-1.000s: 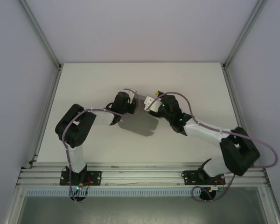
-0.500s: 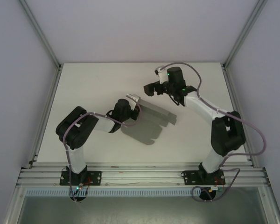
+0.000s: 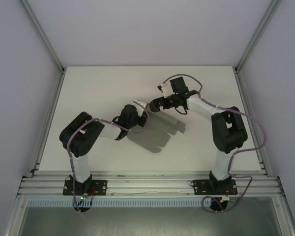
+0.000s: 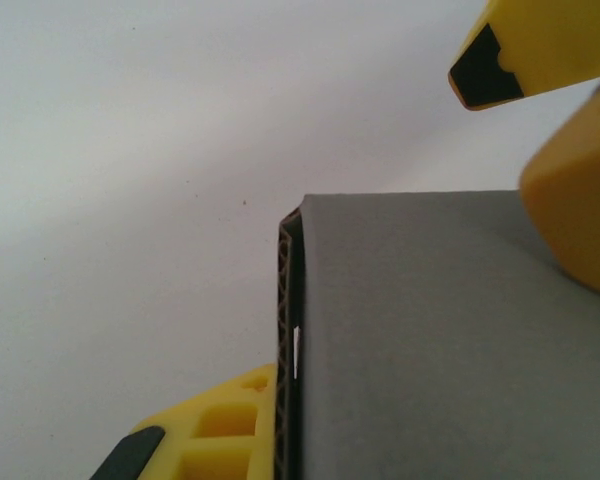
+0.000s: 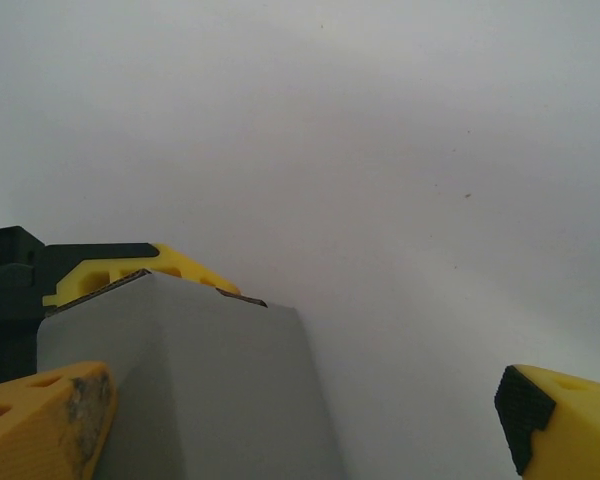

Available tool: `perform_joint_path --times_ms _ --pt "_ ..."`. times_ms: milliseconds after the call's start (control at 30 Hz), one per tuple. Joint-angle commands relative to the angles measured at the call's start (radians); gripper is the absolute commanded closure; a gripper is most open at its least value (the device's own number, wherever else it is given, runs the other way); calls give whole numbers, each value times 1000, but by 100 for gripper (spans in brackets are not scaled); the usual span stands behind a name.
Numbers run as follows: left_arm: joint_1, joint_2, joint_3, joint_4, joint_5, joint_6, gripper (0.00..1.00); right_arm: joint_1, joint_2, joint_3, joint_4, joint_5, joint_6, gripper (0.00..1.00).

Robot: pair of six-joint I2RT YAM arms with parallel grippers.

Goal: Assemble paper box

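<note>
Grey box pinched on my left, my right released and standing by

My left gripper (image 3: 140,112) is clenched on one corrugated wall of the low grey cardboard paper box (image 4: 430,340), with a yellow finger lying against the wall's cut edge. I judge this grip steadies the box over the middle of the white table (image 3: 98,88) so the free side can be worked. My right gripper (image 3: 154,104) holds nothing: its jaws are spread wide, one finger just beside the box and the other well apart, which reads as a stand-off before the next press or fold. A second ago the right gripper was already near the left and less spread; it has since turned and opened wider. The left grip is unchanged
</note>
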Motion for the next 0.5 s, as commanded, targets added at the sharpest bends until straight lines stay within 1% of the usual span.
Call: perform_joint_path --times_ms 0,67,167,200,267,333,367,467 --pt "-11 27 20 -6 -3 12 100 17 59 -5 -96 48 -22 2" --pt "-13 27 26 -21 -8 10 100 18 75 -20 -100 66 -27 4" --pt "-14 26 21 -25 -15 -1 86 28 79 -67 -71 97 -27 4" --pt "-13 25 20 -30 -17 -3 79 32 77 -84 -58 105 -30 4" --pt "-13 22 18 -32 -30 -11 76 36 69 -110 -33 113 -31 4" --pt "-12 24 18 -36 -38 -15 67 40 61 -127 -13 110 -31 4" --pt "-13 24 21 -43 -36 -15 65 41 59 -130 -11 108 -33 4" --pt "-14 27 27 -44 -65 -27 65 44 53 -130 -7 120 -31 4"
